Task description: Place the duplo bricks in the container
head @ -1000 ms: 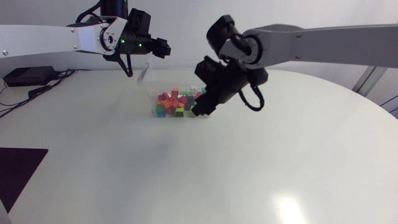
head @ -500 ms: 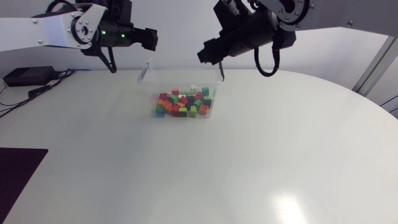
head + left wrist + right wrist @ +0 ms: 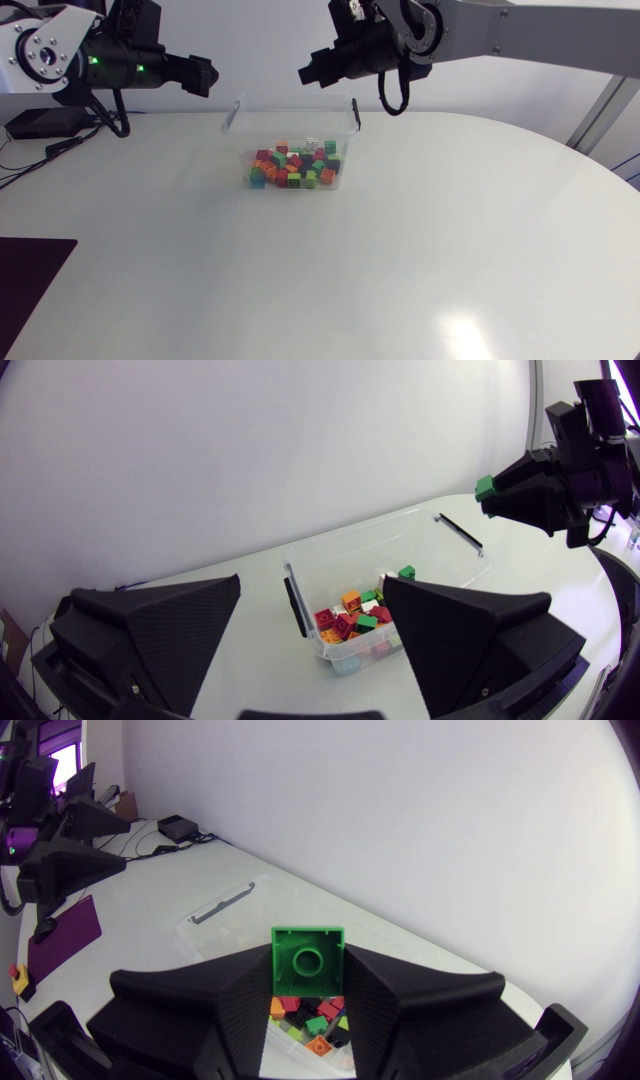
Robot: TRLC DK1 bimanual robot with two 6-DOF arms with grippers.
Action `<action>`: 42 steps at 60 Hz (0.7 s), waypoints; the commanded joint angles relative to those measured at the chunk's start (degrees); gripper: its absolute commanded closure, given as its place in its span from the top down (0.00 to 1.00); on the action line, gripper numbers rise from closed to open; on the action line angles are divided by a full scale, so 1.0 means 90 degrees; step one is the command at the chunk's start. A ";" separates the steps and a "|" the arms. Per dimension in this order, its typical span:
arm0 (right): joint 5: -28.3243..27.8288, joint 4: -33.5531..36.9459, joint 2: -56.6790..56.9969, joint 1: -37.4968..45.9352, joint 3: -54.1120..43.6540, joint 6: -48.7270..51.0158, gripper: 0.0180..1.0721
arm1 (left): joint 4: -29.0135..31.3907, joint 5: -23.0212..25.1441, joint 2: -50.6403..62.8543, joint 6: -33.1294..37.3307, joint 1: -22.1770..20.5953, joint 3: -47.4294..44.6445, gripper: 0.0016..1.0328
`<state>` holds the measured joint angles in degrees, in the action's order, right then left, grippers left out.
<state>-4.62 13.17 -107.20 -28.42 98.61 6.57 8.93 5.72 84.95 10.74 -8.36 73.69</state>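
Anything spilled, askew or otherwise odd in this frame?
Nothing spilled or askew: the bricks lie inside the container, which stands upright on the table. The only piece outside it is a green brick clamped in the raised right gripper. The left gripper is open and empty.

One clear container [image 3: 290, 104] stands toward the far edge of the desk [image 3: 400, 250]. The duplo bricks [image 3: 293, 166] heaped inside overlap too much to count. One green brick [image 3: 307, 960] is pinched in the right hand [image 3: 308, 74]. There are two hands, and the left hand [image 3: 205, 77] holds nothing.
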 commanded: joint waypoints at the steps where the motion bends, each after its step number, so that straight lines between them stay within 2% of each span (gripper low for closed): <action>1: 0.0045 -0.0252 -0.0335 -0.0084 0.0196 -0.0124 0.25 | 0.0024 0.0049 -0.0298 0.0115 0.0040 -0.0287 0.96; 15: 0.0133 -0.0633 -0.1136 -0.0230 0.0704 -0.0154 0.26 | 0.0268 0.0156 -0.0737 0.0154 0.0099 -0.0590 0.96; 17: 0.0240 -0.0643 -0.1312 -0.0260 0.0850 -0.0163 0.30 | 0.0287 0.0156 -0.0806 0.0164 0.0109 -0.0629 0.96; 18: 0.0289 -0.0653 -0.1380 -0.0269 0.0899 -0.0163 0.35 | 0.0277 0.0166 -0.0835 0.0174 0.0118 -0.0649 0.96; 19: 0.0387 -0.0662 -0.1527 -0.0279 0.1026 -0.0183 0.50 | 0.0287 0.0166 -0.0845 0.0174 0.0118 -0.0659 0.96; 22: 0.0504 -0.0584 -0.1712 -0.0318 0.1251 -0.0193 0.85 | 0.0326 0.0166 -0.0982 0.0183 0.0138 -0.0737 0.96; 24: 0.0553 -0.0594 -0.1742 -0.0338 0.1290 -0.0183 0.96 | 0.0336 0.0185 -0.1040 0.0183 0.0157 -0.0776 0.96; 35: 0.0670 -0.0643 -0.1331 -0.0299 0.1104 -0.0173 0.96 | 0.0336 0.0273 -0.1548 0.0271 0.0333 -0.1137 0.96; 42: 0.0758 -0.0897 -0.0677 -0.0103 0.0469 -0.0144 0.96 | 0.0326 0.0273 -0.2007 0.0379 0.0421 -0.1479 0.96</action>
<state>1.41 6.81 -118.56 -30.59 106.08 5.96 11.79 7.68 69.87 12.67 -5.21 62.94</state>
